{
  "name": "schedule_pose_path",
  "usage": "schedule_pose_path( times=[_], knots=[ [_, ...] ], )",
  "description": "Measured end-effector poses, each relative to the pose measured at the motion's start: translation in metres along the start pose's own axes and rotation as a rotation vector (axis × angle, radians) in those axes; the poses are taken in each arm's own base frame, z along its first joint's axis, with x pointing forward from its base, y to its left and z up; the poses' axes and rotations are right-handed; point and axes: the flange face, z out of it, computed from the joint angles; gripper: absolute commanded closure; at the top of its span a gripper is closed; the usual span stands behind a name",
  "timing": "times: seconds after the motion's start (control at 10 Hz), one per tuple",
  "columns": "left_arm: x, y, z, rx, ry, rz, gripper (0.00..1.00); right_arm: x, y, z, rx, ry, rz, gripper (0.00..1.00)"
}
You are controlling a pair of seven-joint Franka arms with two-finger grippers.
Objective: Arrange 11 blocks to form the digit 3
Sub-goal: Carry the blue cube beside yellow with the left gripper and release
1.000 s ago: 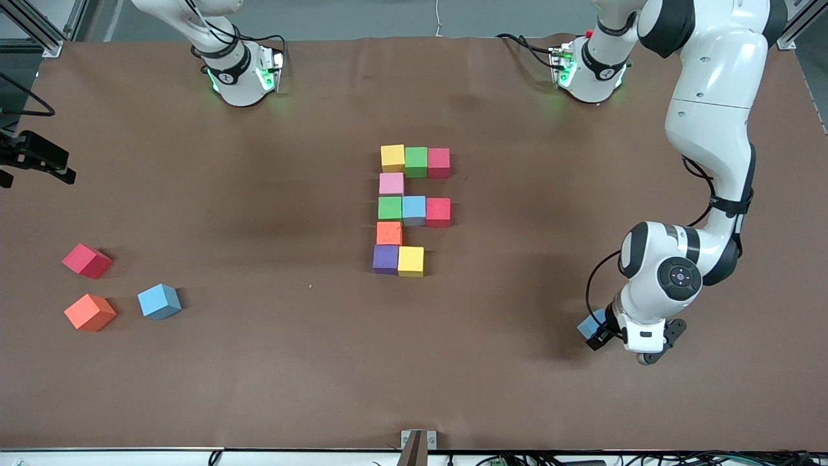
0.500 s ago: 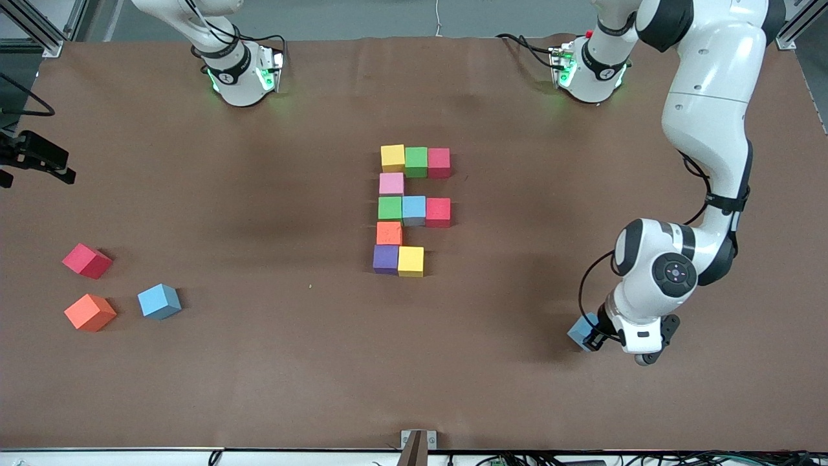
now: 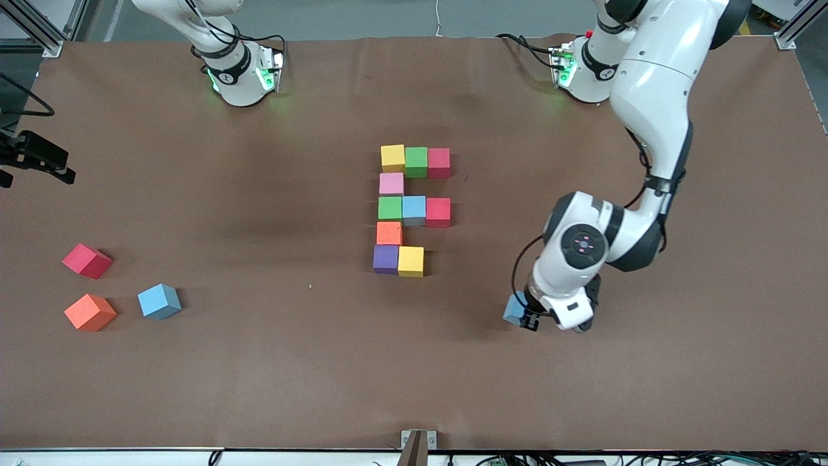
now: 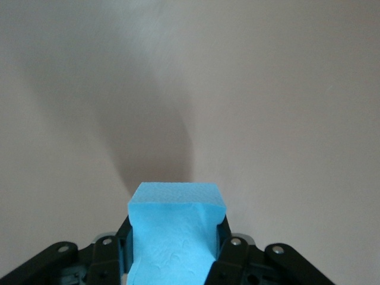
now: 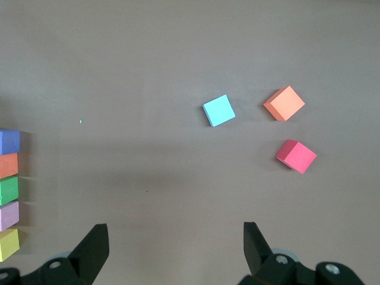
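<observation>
Ten blocks form a blocky figure at the table's middle: yellow, green and red on top, pink, then green, blue, red, then orange, then purple and yellow. My left gripper is shut on a light blue block, over bare table between the figure and the left arm's end. In the left wrist view that blue block fills the space between the fingers. My right gripper is open and empty, high over the table; its fingers show at the left edge of the front view.
Three loose blocks lie at the right arm's end: red, orange and blue. My right gripper juts over that end's edge. A metal bracket sits at the near table edge.
The left gripper closed on the blue block and has carried it from near the left arm's end toward the block figure. The right arm has not moved.
</observation>
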Motion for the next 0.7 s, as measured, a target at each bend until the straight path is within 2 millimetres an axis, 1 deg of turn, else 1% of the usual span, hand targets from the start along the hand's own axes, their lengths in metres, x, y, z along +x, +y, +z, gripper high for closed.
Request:
schedule_pose_path(
  times=[0.3, 0.4, 0.5, 0.7],
  knots=[
    [-0.072, -0.019, 0.005, 0.049, 0.009, -0.143, 0.73, 0.000, 0.000, 0.000, 0.000, -0.001, 0.000, 0.00],
    [-0.093, -0.025, 0.005, 0.051, 0.010, -0.186, 0.73, 0.000, 0.000, 0.000, 0.000, -0.001, 0.000, 0.00],
    [-0.112, -0.031, 0.006, 0.054, 0.013, -0.222, 0.73, 0.000, 0.000, 0.000, 0.000, 0.000, 0.000, 0.00],
    [-0.144, -0.044, 0.017, 0.048, 0.057, -0.282, 0.73, 0.001, 0.000, -0.001, -0.001, 0.006, 0.000, 0.00]
  ],
)
